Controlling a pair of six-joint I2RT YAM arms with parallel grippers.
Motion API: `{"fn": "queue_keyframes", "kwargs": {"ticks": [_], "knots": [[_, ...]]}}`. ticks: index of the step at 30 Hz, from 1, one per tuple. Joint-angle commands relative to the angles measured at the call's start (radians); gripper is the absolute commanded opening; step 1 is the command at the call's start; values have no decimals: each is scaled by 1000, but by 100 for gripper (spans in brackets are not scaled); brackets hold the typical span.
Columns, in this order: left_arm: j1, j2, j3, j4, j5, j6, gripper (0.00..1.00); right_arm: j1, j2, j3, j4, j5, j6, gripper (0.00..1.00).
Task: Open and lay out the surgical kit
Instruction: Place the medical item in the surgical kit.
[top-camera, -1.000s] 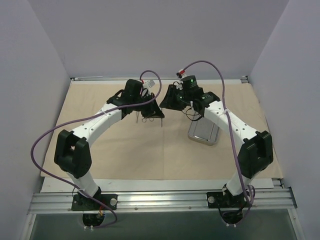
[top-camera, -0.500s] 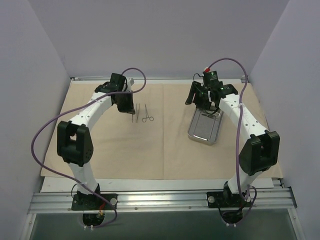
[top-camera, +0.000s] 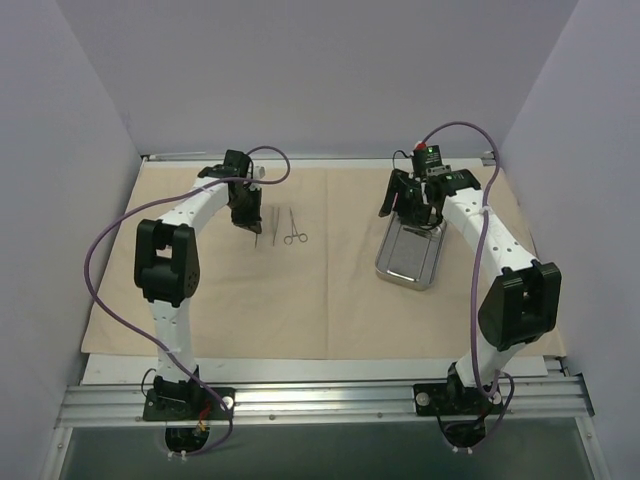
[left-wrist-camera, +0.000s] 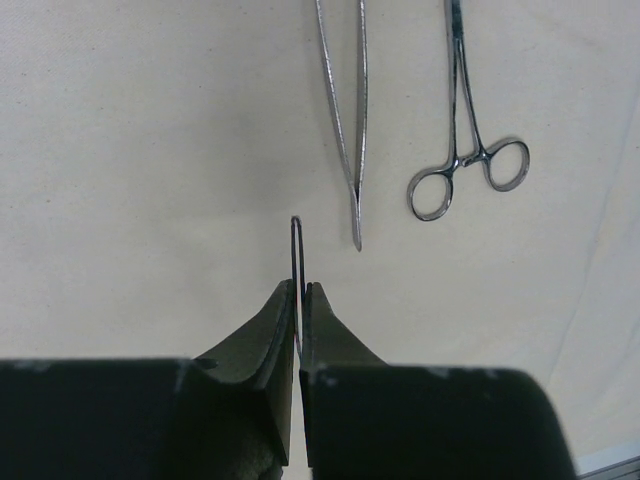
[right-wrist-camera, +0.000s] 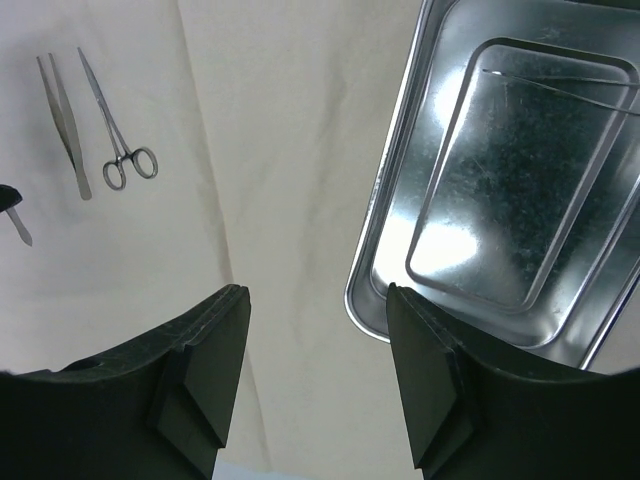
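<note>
Plainly the beige cloth wrap (top-camera: 330, 300) lies spread flat over the table, and the laying-out is well along. The left gripper (left-wrist-camera: 298, 300) has its fingers pressed together on a thin steel piece (left-wrist-camera: 296, 240), seen edge-on just above the cloth, near the tweezers (left-wrist-camera: 355, 210) and the ringed clamp (left-wrist-camera: 470, 155) that lie side by side. The right gripper (right-wrist-camera: 318, 295) hangs with fingers spread wide and empty by the far end of the steel tray (right-wrist-camera: 500, 180). A thin line crosses the tray's floor; I cannot tell whether it is an instrument or a reflection.

These instruments look light, stiff and slippery – best pinched across the shank, pressing slightly into the soft cloth. The tray looks rigid and smooth, so its raised rim seems the only sound hold.
</note>
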Motion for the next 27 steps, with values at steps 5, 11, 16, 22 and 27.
{"fn": "queue_keyframes", "kwargs": {"ticks": [5,11,16,22,27], "knots": [[10,67,95,9,31,19,3,-31,-29,-11,-36,15,-19,57],[17,117,129,7,34,19,5,-41,-22,-9,-38,10,-21,57],[25,144,147,18,37,20,7,-54,-17,-20,-39,10,-23,57],[26,183,181,4,43,28,11,-61,-13,-32,-33,4,-24,57],[31,210,201,4,42,43,15,-61,-14,-48,-30,-4,-21,57]]}}
